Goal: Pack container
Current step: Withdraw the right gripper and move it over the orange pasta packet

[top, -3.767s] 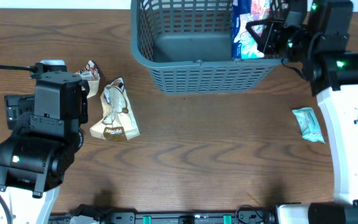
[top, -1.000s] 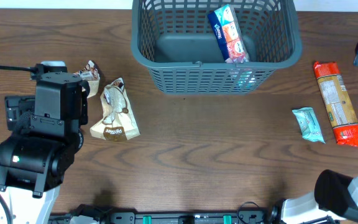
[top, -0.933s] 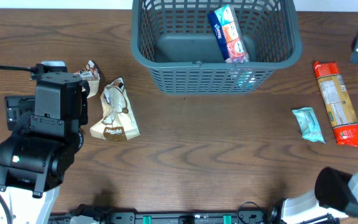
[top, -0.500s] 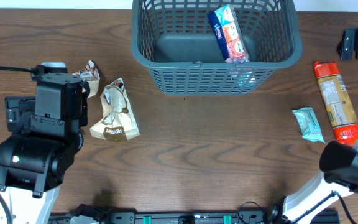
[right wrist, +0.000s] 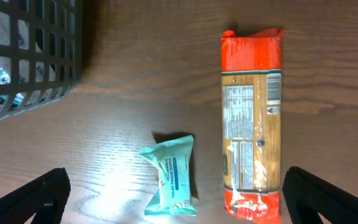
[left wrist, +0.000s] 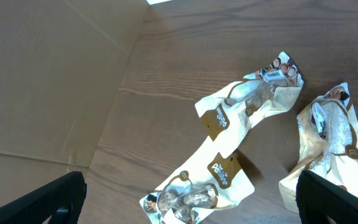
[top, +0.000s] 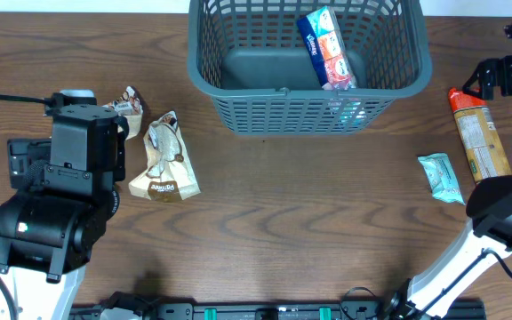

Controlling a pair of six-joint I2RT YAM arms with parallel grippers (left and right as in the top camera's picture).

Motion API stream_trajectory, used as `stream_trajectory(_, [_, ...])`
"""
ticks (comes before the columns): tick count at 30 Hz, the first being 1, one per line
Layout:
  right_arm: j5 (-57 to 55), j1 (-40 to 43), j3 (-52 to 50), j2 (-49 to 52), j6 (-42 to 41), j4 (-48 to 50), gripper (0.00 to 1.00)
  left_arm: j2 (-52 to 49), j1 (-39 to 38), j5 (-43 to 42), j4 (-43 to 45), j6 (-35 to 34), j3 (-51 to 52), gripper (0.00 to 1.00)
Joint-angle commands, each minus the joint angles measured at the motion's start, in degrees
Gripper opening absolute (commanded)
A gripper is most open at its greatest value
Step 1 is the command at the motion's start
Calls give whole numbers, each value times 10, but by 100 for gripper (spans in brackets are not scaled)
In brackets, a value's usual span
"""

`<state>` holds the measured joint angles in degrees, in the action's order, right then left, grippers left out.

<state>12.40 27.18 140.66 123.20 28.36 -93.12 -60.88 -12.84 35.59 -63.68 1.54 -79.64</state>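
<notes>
Your container (top: 309, 108) sits at the top centre of the overhead frame on the worktop (top: 300, 231), with a blue-and-red packet (top: 325, 49) leaning inside it. At the right edge, your right fingers (right wrist: 36, 196) stand wide apart, holding nothing, over an orange packet (right wrist: 252, 124) and a teal packet (right wrist: 171, 180). At far left, your left fingers (left wrist: 42, 202) are likewise spread and empty over cream packets (left wrist: 241, 137).

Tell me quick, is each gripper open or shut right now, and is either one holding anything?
Left gripper: open, fingers wide apart, holding nothing.
Right gripper: open, fingers wide apart, holding nothing.
</notes>
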Motion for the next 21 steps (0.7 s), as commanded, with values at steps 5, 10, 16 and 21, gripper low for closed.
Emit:
stream_trajectory(5, [15, 2, -28, 8, 15, 25, 99, 0, 3, 9, -2, -3, -9, 99])
stream_trajectory(10, [15, 2, -62, 8, 15, 48, 99, 0, 3, 9, -2, -3, -9, 99])
stream_trajectory(16, [7, 2, -129, 8, 16, 82, 99, 0, 3, 9, -2, -3, -9, 99])
stream_trajectory(21, [-6, 2, -178, 8, 32, 96, 99, 0, 3, 9, -2, -3, -9, 99])
